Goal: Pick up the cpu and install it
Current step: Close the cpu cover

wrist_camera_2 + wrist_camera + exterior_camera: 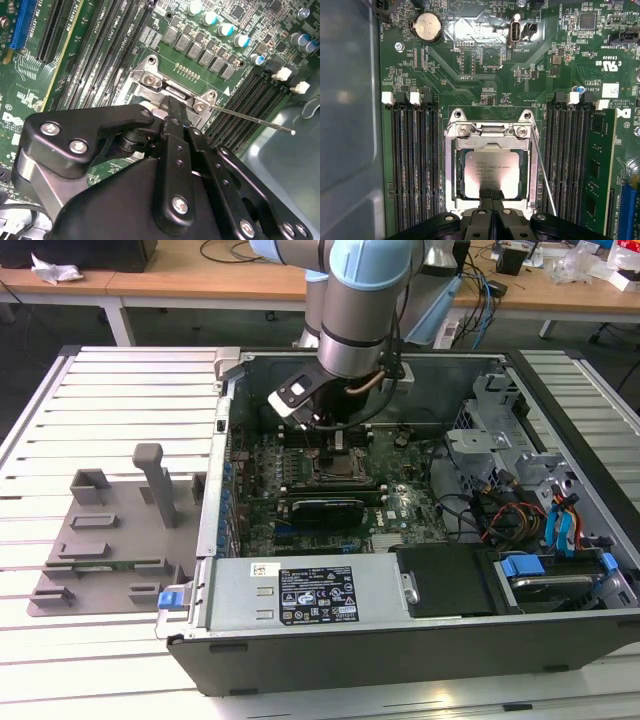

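The cpu point(491, 169), a flat square chip with a silver-grey top, lies flat inside the open metal-framed socket point(452, 165) on the green motherboard. In the first wrist view my gripper point(491, 194) has its two black fingers pressed together, their tips over the chip's near edge. In the second wrist view the gripper point(168, 106) points down at the socket frame point(150, 80) and its body hides the chip. The exterior view has the gripper point(335, 445) low inside the open computer case, above the socket point(345, 468).
The thin socket lever point(543, 172) stands loose beside the socket. Memory slots point(415, 165) flank it on both sides, with a memory stick point(596, 165) beyond. The case walls point(222, 430), drive cage point(500, 440) and cables point(520, 510) surround it. A grey tray fixture point(110, 540) sits outside the case.
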Tool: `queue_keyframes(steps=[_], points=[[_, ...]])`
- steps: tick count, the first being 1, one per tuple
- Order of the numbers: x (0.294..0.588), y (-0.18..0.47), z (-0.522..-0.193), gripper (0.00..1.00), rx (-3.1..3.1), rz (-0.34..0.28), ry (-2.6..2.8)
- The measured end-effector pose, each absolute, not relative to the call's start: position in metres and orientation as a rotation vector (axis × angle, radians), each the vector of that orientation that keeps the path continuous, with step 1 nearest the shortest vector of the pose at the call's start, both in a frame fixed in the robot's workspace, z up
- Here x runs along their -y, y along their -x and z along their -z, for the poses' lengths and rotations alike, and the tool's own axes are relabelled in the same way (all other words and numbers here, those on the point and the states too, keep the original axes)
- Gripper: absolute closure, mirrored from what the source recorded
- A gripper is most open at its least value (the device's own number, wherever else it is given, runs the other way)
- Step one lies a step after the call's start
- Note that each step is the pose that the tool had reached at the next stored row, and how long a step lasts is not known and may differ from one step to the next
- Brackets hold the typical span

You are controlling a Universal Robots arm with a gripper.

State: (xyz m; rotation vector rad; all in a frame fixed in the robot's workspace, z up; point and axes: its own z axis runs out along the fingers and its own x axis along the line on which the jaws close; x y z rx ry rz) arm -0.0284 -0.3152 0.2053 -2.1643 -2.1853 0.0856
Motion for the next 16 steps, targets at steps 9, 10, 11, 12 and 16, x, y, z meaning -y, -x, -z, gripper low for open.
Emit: queue_keyframes(steps=[9,10,11,12,16], points=[[0.315,0.010,-0.205,0.89,2.185,-0.084,2.164],[0.315,0.007,-0.208,0.89,2.185,-0.085,2.164],[0.315,0.006,-0.211,0.89,2.185,-0.085,2.164],[0.315,0.005,-0.215,0.89,2.185,-0.085,2.164],[0.315,0.005,-0.238,0.89,2.185,-0.085,2.164]])
